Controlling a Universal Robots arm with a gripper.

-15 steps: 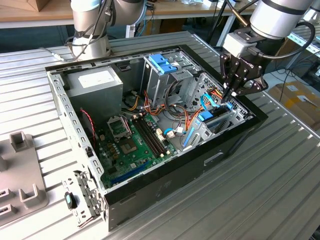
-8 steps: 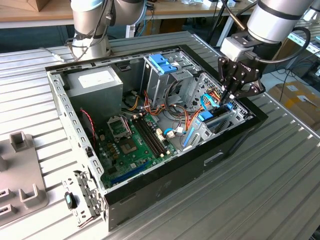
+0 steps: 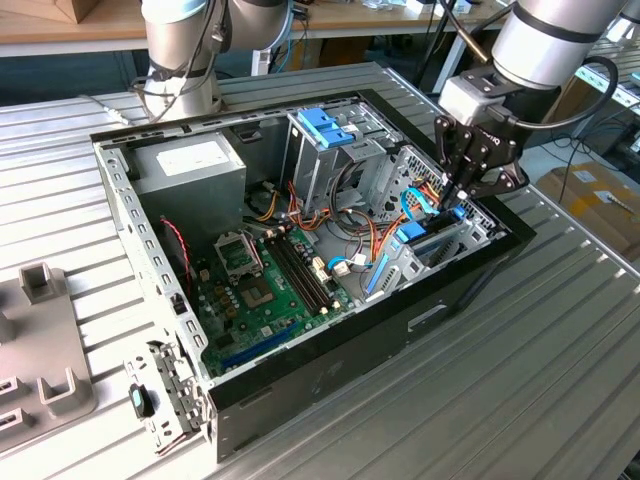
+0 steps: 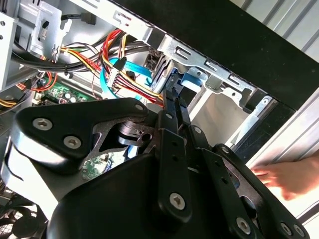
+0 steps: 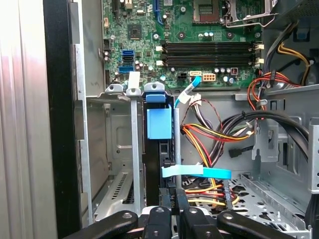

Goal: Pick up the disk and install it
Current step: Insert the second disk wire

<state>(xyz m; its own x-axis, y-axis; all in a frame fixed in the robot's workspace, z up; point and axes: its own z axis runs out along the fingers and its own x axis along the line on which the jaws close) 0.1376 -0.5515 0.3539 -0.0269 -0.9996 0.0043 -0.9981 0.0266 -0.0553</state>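
The disk (image 5: 158, 124) stands on edge in a narrow slot of the drive bay, at the side of the open computer case (image 3: 330, 345) on the exterior view's right. Its blue plastic frame shows in the exterior view (image 3: 432, 232) and in the second wrist view (image 4: 190, 80). My gripper (image 3: 458, 190) hangs directly over it. Both wrist views show the black fingers (image 5: 182, 206) close together, the gripper (image 4: 173, 97) (image 5: 173, 196) shut with its tips against the disk's upper edge.
Bundles of red, yellow and orange cables (image 5: 209, 134) and a flat blue cable (image 5: 197, 172) run beside the slot. A grey power supply box (image 3: 190, 170), a cage with a blue handle (image 3: 325, 130) and the motherboard (image 3: 265, 285) fill the case. A blurred pink hand-like shape (image 4: 289, 179) lies outside the case wall.
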